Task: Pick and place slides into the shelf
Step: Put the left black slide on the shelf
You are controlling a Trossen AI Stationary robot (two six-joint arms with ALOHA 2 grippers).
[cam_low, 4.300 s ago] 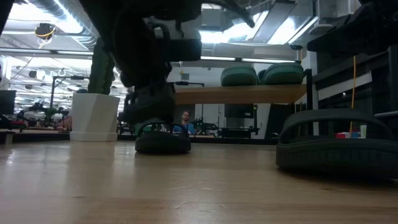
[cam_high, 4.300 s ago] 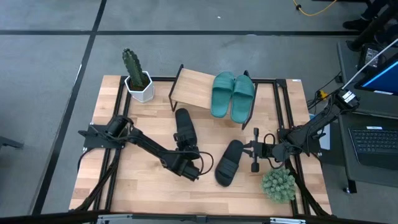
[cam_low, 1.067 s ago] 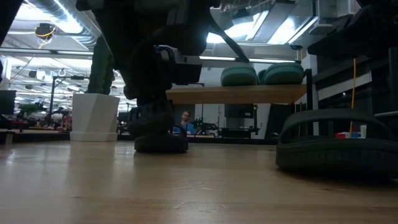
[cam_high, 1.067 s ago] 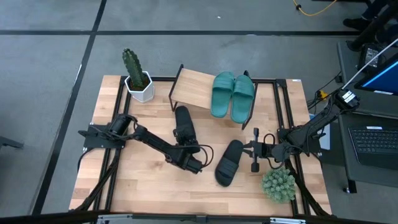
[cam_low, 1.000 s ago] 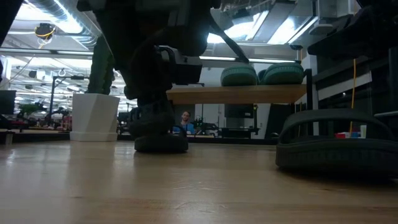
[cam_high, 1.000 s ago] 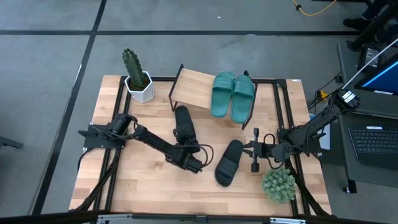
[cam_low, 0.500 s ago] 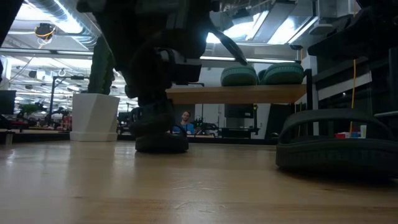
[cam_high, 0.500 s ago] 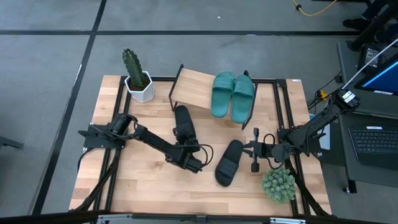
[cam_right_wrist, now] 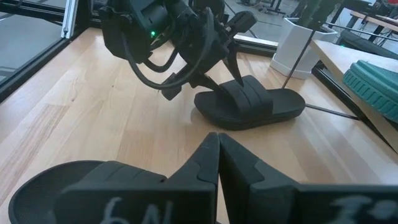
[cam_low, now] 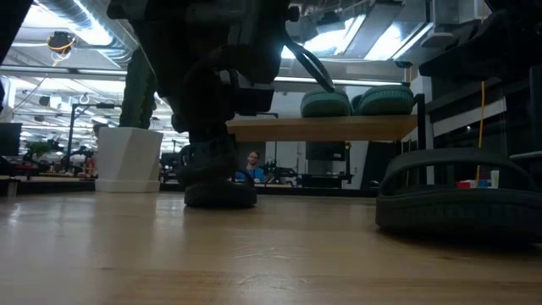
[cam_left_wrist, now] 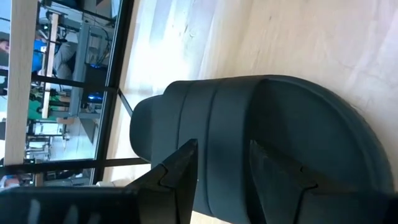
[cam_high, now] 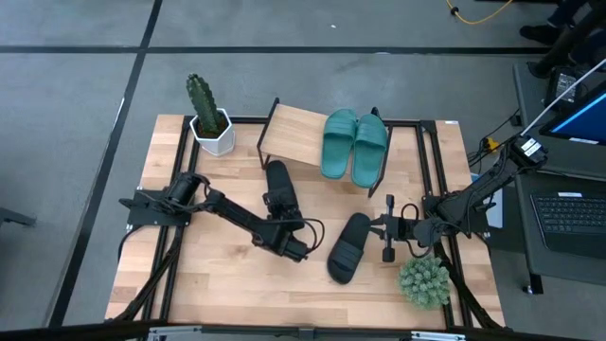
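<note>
Two teal-green slides point(cam_high: 355, 144) lie side by side on the right part of the shelf point(cam_high: 292, 133), soles on its board. A black slide point(cam_high: 277, 189) lies flat on the table in front of the shelf. My left gripper point(cam_high: 283, 230) is open at this slide's near end, its fingers point(cam_left_wrist: 185, 171) astride the strap point(cam_left_wrist: 224, 124). A second black slide point(cam_high: 348, 248) lies flat to the right. My right gripper point(cam_high: 377, 227) hangs shut just beside its far end, clear of it. My left gripper comes slanting down from the near side over the first black slide's strap end point(cam_right_wrist: 214, 99). Its open fingers stand on either side of the strap. Whether they touch the slide, I cannot tell.
A cactus in a white pot point(cam_high: 210, 118) stands at the far left corner, left of the shelf. A small bushy plant point(cam_high: 423, 281) sits at the near right corner. A laptop point(cam_high: 568, 213) lies beyond the right edge. Bare tabletop lies along the near edge.
</note>
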